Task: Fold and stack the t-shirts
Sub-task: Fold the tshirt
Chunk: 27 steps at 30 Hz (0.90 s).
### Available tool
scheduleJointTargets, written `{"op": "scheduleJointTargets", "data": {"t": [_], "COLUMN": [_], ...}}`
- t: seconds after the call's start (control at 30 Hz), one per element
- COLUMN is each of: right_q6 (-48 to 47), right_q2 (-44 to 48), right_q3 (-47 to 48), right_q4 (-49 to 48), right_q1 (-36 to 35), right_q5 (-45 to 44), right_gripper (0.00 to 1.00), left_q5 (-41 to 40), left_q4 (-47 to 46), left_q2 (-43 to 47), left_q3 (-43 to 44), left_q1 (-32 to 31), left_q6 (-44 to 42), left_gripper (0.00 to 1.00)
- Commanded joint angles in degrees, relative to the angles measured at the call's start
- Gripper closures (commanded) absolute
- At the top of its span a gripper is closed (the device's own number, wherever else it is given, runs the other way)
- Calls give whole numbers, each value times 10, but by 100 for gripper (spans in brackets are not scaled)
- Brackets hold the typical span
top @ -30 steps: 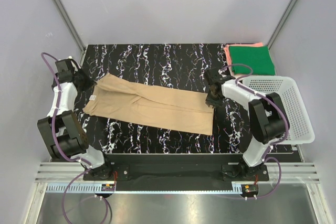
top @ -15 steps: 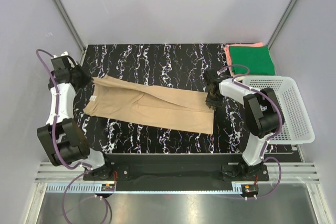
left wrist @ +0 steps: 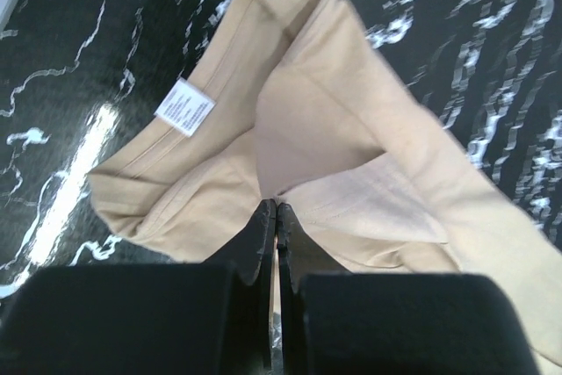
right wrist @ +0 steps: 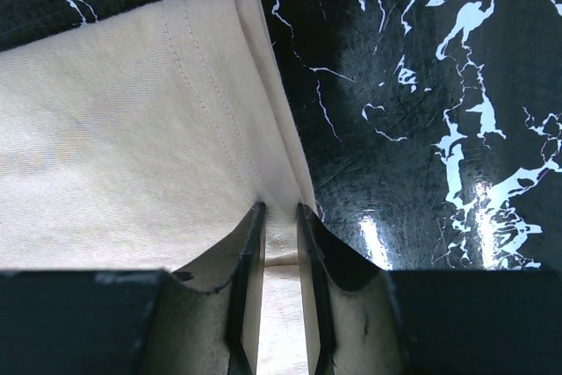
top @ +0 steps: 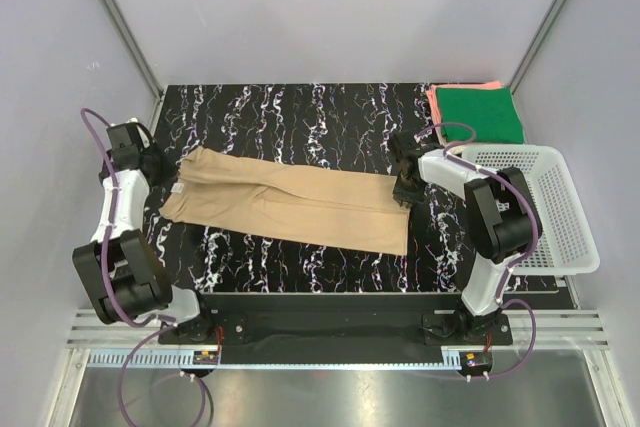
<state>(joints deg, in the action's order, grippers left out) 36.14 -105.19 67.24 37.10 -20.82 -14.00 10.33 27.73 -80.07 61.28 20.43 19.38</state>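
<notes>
L hand (left wrist: 275, 208) pinching tan trousers (top: 290, 202) nr white waistband tag (left wrist: 184, 105), print illegible, R hand (right wrist: 281, 212) clamping hem (right wrist: 263, 129)

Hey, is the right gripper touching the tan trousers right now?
Touching. The right wrist view shows the right gripper closed on the tan trousers, with the hem edge pinched between its jaws.
</notes>
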Motion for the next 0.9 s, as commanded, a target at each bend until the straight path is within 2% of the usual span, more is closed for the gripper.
{"op": "scheduleJointTargets", "data": {"t": [0.0,0.43,0.6,0.73,0.87], "right_q6": [-12,-16,-19,-39,-54], "right_q2": [0,-3,4,27,71], "right_q3": [-18,-19,-16,-13,-9], "right_q4": [11,11,10,-6,-13], "right_q1": [13,18,18,18,17], "right_q5": [-32,-42,-37,9,42], "right_gripper": [73,73,73,71,67], "left_q5": [-41,-100,-99,-71,-43], "left_q4": [-18,-15,-10,20,16], "left_q2": [-10,-61,-75,-74,-30], "left_q3": [-13,-47,-44,-34,-23], "left_q1": [0,0,1,0,-1], "left_q6": [-23,-37,-43,-46,-40], "left_gripper": [100,100,100,75,67]}}
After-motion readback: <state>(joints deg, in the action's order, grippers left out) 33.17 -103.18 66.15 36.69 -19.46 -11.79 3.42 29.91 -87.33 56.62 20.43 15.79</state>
